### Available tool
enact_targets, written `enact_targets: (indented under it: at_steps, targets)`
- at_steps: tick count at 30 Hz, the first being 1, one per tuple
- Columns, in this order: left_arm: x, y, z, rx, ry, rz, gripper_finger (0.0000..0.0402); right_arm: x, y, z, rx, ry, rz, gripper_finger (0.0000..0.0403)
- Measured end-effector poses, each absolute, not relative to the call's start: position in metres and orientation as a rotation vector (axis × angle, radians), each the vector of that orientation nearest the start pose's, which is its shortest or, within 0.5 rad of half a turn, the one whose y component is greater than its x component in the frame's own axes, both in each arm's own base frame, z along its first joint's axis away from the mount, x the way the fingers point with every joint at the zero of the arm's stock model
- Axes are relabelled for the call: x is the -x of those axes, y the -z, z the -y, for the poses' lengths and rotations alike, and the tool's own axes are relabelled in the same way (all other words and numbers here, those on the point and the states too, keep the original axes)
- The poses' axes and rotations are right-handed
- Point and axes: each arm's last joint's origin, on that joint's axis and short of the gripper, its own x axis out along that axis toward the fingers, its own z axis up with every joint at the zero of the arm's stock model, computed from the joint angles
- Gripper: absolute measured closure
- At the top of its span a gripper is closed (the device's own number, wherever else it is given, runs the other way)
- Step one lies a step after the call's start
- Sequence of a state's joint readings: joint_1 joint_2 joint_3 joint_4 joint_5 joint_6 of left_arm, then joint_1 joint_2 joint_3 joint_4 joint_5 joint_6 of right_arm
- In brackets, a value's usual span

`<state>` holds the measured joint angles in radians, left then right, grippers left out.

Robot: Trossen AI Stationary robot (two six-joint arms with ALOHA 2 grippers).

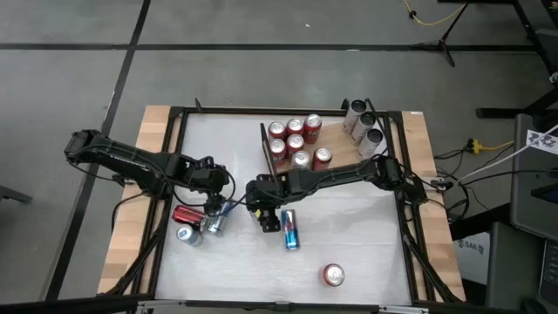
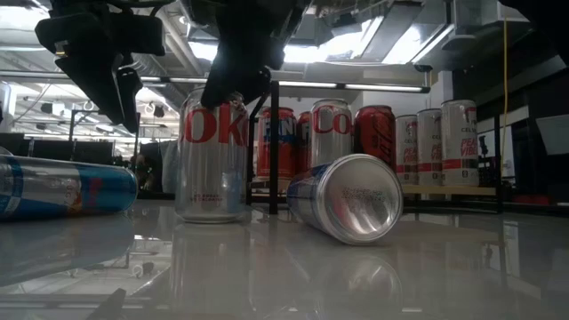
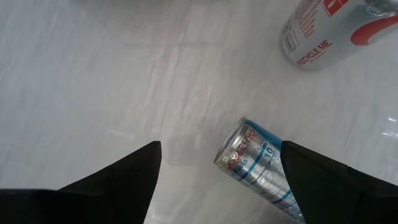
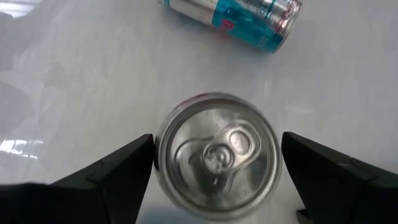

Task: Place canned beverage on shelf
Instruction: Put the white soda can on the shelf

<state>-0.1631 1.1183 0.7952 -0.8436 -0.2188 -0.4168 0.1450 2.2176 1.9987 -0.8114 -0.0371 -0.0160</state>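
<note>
The right gripper (image 4: pixel 214 165) hangs directly over an upright silver Coke can (image 4: pixel 216 155), fingers spread wide to either side of its lid and not yet touching it. To do this well, I judge it should sink straight down until the pads flank the can's wall below the rim, then close evenly so the can does not tip. The can stands on the white table (image 1: pixel 366 253) in front of the shelf (image 1: pixel 344 157), well apart from the red cans (image 1: pixel 295 139) already crowded on the board. A blue energy-drink can (image 1: pixel 291 229) lies on its side just beside the silver Coke can, and could roll if nudged. The left gripper (image 3: pixel 217 180) hovers, open and empty, above another fallen blue can (image 3: pixel 258 163), probably the one beside a toppled red can (image 1: pixel 186 215).
</note>
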Motion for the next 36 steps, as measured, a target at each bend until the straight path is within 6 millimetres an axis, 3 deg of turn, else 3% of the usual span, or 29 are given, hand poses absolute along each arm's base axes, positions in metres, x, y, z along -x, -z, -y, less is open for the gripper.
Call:
enact_targets:
  at_steps: [13,22,28,36]
  targets:
    - [-0.192,-0.232,0.025,0.149,-0.285,-1.108,0.0082,-0.477,-0.232,-0.071,0.057,-0.165,-1.047,0.0062]
    - [-0.192,-0.232,0.025,0.149,-0.285,-1.108,0.0082,-0.477,-0.232,-0.071,0.057,-0.165,-1.046,0.0127]
    - [-0.192,-0.232,0.025,0.149,-0.285,-1.108,0.0082,-0.469,-0.242,-0.070,0.059,-0.179,-1.062,0.0126]
    - [-0.193,-0.232,0.025,0.151,-0.284,-1.101,0.0082,-0.450,-0.272,-0.068,0.051,-0.231,-1.075,0.0126]
